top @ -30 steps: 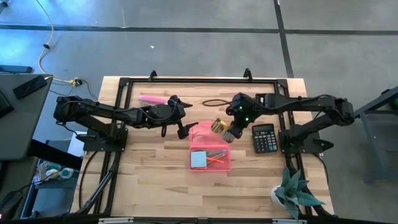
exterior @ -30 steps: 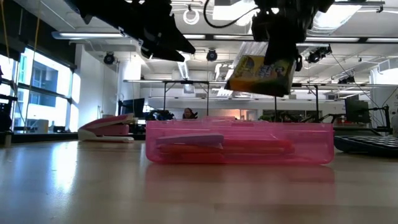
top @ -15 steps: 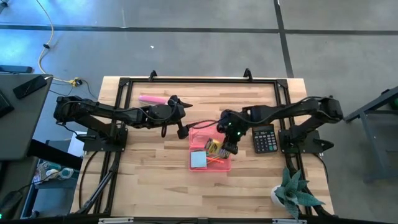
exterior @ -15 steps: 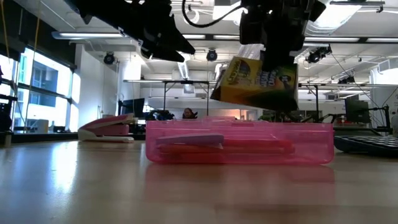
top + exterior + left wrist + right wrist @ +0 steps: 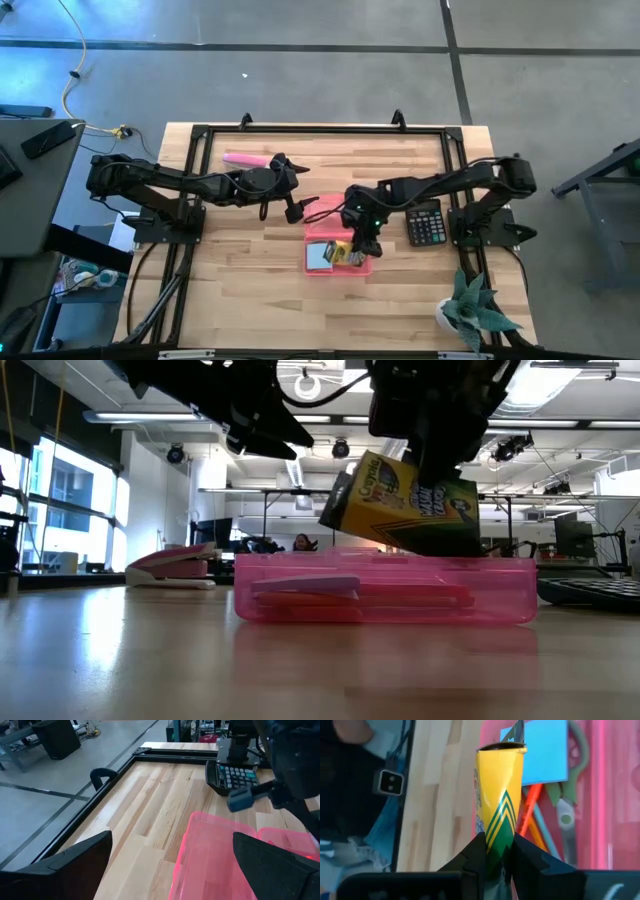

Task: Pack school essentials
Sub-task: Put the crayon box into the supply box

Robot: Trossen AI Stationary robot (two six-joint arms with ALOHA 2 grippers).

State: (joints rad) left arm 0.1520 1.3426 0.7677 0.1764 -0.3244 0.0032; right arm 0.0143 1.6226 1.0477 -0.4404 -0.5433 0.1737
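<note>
Glossy yellow-green cardboard box (image 5: pixel 405 505) pinched in right tool (image 5: pixel 496 851), above translucent pink tray (image 5: pixel 385 590).

Two dark arms seen in high view, left arm (image 5: pixel 190 184) at frame left, right arm (image 5: pixel 450 183) at frame right. Matte black segmented links, rounded joint housings. Black cable looped beside left gripper (image 5: pixel 293 205). Small green light lit on right wrist, frame centre. Black fingers (image 5: pixel 75 860) shown wide, blocky, smooth in left wrist view.
</note>
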